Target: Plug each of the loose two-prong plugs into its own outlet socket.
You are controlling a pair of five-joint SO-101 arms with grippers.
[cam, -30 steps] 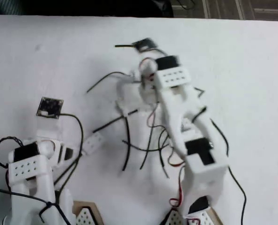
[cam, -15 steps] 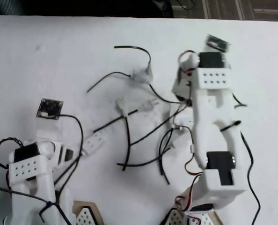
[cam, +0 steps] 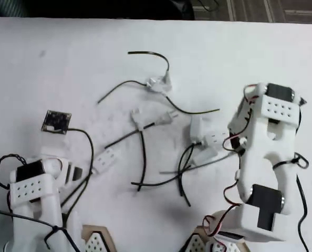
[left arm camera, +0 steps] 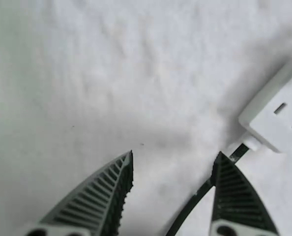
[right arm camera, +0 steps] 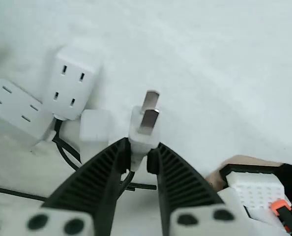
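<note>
Right hand (right arm camera: 137,150) clamping two-prong plug (right arm camera: 145,120) by its body. I'm risking prongs tilting off slots, shoving unheld outlet socket (right arm camera: 70,81) across tabletop (right arm camera: 234,49). Left hand (left arm camera: 174,156) gaping, idle.

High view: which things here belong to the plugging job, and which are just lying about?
Job:
- two-prong plug, held in the right claw
- outlet sockets beside it
- loose plugs mid-table
- single socket, apart from the others

Lying about:
- wooden plate at the near edge
</note>
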